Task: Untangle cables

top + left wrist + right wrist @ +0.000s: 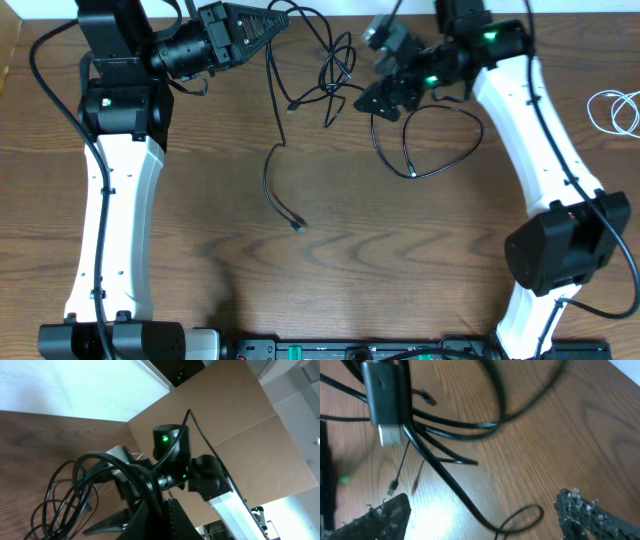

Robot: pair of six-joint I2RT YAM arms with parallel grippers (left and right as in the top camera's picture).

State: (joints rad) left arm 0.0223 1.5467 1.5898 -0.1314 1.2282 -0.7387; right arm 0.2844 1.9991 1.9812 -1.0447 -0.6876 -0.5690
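Several thin black cables (pixel 338 72) lie tangled at the back middle of the wooden table. One strand runs down to a small plug (pixel 298 228). Another forms a loop (pixel 412 172) under my right arm. My left gripper (pixel 270 28) is shut on a black cable, which passes between its fingers in the left wrist view (pixel 161 506). My right gripper (pixel 376 86) is open beside the tangle. In the right wrist view its fingers (pixel 482 505) spread wide around a black cable (pixel 455 485) hanging in the air, holding nothing. A black plug with a silver tip (pixel 385 400) hangs in front.
A coiled white cable (pixel 612 108) lies apart at the far right edge. The right arm (pixel 200 477) shows in the left wrist view against a cardboard wall (pixel 240 420). A black rail with electronics (pixel 350 350) runs along the table's front edge.
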